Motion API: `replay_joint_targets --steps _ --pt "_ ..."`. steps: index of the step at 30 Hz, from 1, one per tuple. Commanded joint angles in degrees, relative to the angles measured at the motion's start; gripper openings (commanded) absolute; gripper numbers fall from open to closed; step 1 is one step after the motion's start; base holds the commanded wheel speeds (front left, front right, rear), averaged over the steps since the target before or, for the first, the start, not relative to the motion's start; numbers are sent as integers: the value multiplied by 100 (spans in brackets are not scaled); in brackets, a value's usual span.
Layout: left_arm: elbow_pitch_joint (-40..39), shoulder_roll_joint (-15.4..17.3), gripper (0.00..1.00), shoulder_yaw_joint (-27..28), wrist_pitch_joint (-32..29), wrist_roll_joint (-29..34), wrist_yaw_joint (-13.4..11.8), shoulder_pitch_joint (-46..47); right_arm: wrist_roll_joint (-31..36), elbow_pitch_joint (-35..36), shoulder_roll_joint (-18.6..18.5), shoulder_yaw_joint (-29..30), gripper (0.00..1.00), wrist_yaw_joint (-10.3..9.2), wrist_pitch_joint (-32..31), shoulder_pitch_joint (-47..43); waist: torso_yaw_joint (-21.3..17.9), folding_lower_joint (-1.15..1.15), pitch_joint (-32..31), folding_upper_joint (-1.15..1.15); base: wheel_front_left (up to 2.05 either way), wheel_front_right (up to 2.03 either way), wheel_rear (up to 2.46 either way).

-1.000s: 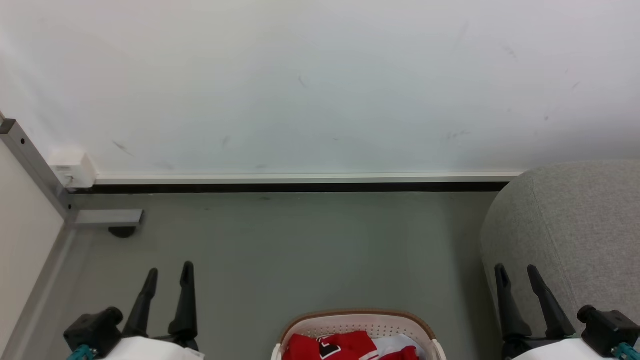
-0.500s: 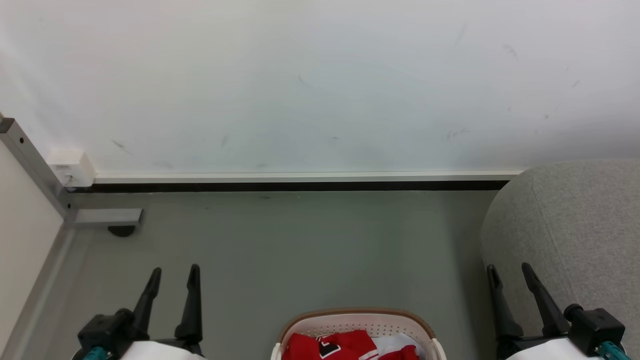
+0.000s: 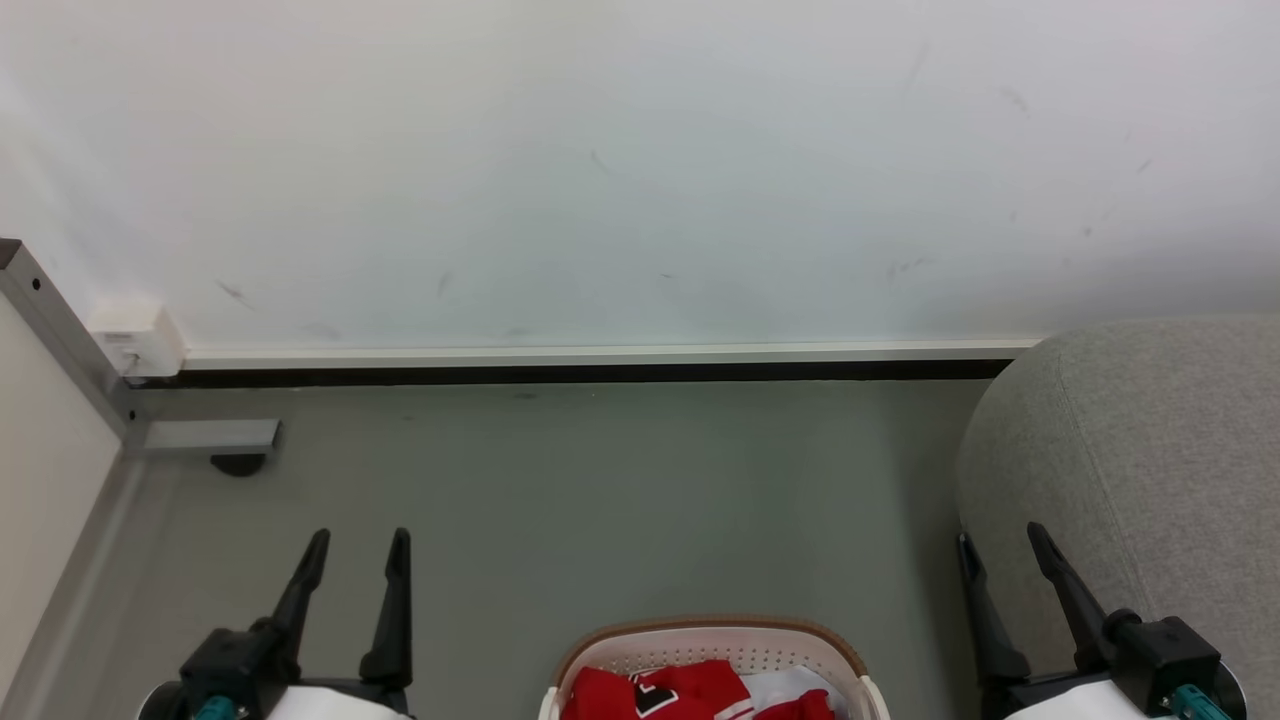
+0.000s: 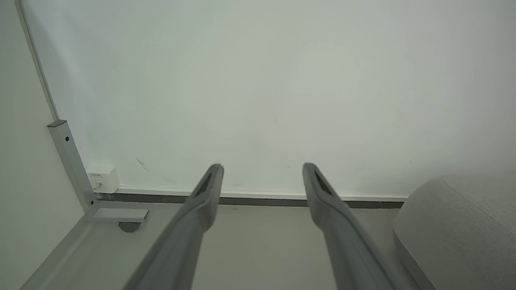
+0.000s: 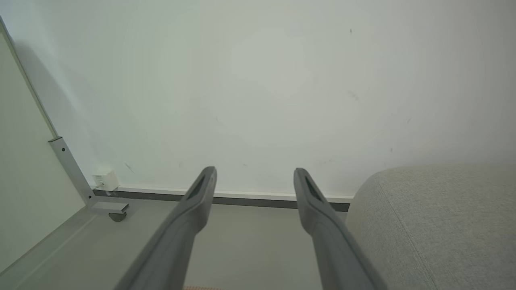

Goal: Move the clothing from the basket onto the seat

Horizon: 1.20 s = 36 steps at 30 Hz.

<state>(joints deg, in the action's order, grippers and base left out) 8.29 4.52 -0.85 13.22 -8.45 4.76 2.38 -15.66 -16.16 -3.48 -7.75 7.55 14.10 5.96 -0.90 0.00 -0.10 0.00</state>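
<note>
Wide open and empty, the left pincer (image 3: 360, 540) points its two dark fingers across the bare floor (image 3: 600, 480) toward the wall (image 3: 640, 150). The right pincer (image 3: 1000, 538) is spread just as far and holds nothing, just beside the rounded edge of the seat (image 3: 1130, 450). Between the two pincers, at the near edge of the floor, stands the basket (image 3: 710, 627), its brown rim apart from both. The clothing (image 3: 660, 690) lies inside it, red with white trim and a black-and-white mark. The seat takes up the floor's right side, against the wall. At the floor's far left corner a metal post (image 3: 60, 320) rises beside a small white box (image 3: 135, 338).
</note>
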Motion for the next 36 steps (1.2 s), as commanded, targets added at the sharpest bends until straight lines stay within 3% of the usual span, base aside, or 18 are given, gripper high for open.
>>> replay_joint_targets --steps 1,16,36 --pt "-40 51 100 -11 78 145 25 -8 157 16 14 -12 100 -10 29 75 -2 0 -2 0 0 0 0" --pt "-7 54 100 -25 202 727 44 -43 714 -1 73 -8 100 -12 119 57 -23 0 -22 0 0 0 0" --pt "139 -20 100 104 195 566 66 26 500 4 66 19 100 -12 107 12 -48 0 -19 0 0 0 0"
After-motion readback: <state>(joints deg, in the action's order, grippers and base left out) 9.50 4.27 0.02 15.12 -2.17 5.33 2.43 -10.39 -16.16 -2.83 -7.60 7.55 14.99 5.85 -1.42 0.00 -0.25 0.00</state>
